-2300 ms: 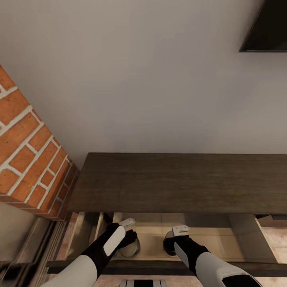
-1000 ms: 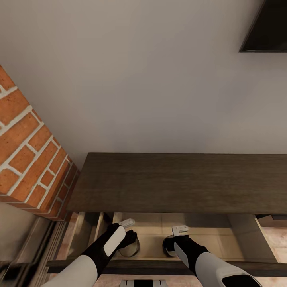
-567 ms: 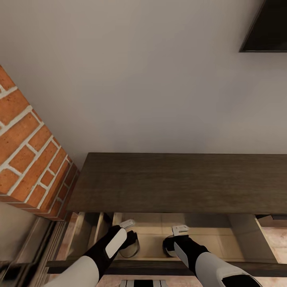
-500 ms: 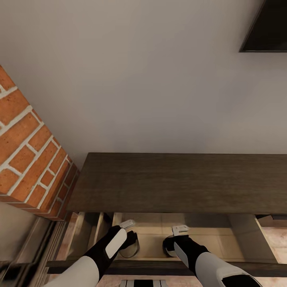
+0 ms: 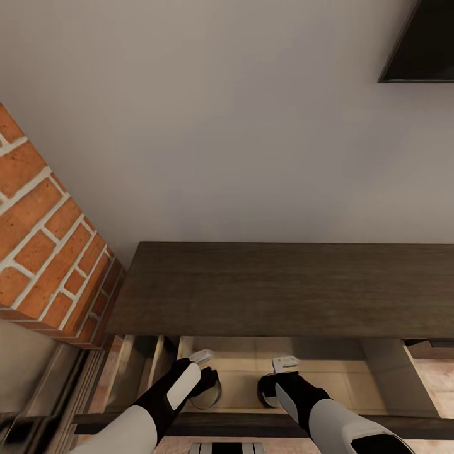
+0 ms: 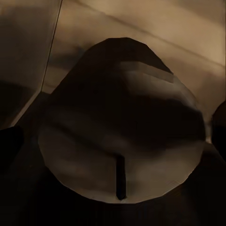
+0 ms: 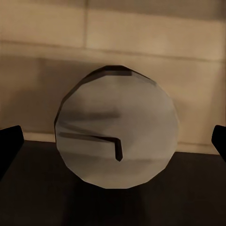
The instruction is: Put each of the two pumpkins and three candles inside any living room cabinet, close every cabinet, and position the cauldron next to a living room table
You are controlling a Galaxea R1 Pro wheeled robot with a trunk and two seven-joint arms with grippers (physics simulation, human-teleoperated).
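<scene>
The dark-brown cabinet (image 5: 284,290) stands against the wall with one pale-lined drawer (image 5: 334,372) pulled out. Two grey candles stand inside it. Just above the left candle (image 5: 210,397) (image 6: 117,136) hovers my left gripper (image 5: 205,380), open, its dark fingertips (image 6: 8,148) at either side of the wax. Over the right candle (image 5: 265,392) (image 7: 117,136) my right gripper (image 5: 272,380) is open too, with its fingertips (image 7: 9,141) well apart from the candle. Each candle shows a short black wick. The pumpkins and the cauldron are out of view.
A brick pillar (image 5: 44,239) rises at the left of the cabinet. A dark screen (image 5: 422,44) hangs on the wall at the upper right. The drawer's dark front rail (image 5: 252,424) runs across just below my wrists.
My left arm has drawn back slightly toward the drawer front. The right arm and both candles stay where they were.
</scene>
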